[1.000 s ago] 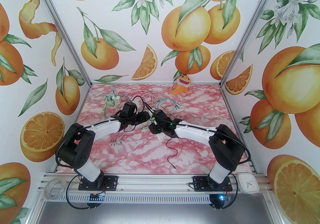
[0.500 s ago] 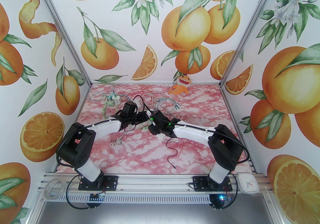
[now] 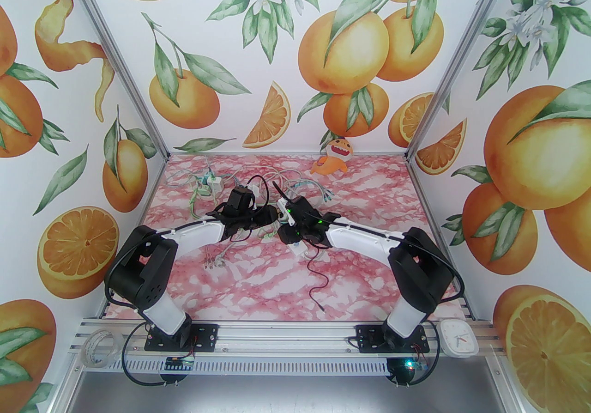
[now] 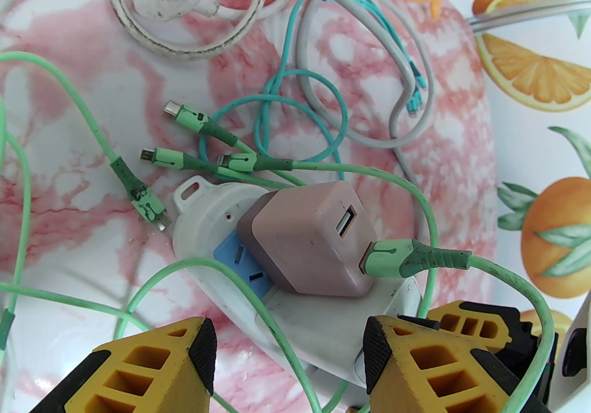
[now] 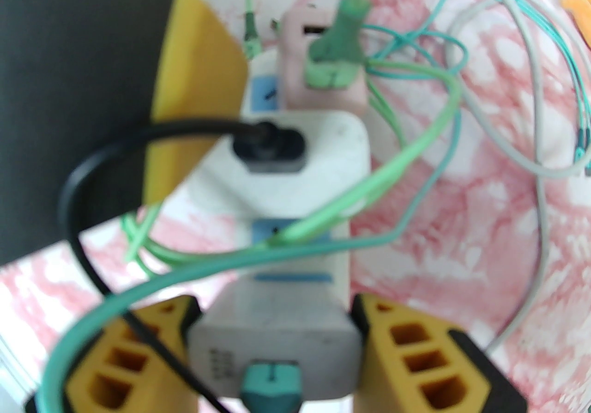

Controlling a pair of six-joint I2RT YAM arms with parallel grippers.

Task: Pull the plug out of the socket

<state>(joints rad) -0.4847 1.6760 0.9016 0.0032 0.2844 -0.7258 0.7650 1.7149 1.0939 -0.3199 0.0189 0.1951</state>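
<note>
- Gripping a white plug [image 5: 277, 346] by its sides, the right claw [image 5: 275, 316] sits bottom centre of the right wrist view, the plug at the socket strip's [image 5: 334, 263] end.
- Left claw [image 4: 290, 344], half open, straddles the strip on the pink bench [image 4: 69, 161].

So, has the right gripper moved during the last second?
Yes. In the top view the right gripper has shifted slightly backward, toward the orange shark toy.

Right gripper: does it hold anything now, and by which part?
Yes. The right gripper is shut on the white charger plug, its fingers pressing the two opposite sides of the body. A teal cable sits in its near end.
</note>
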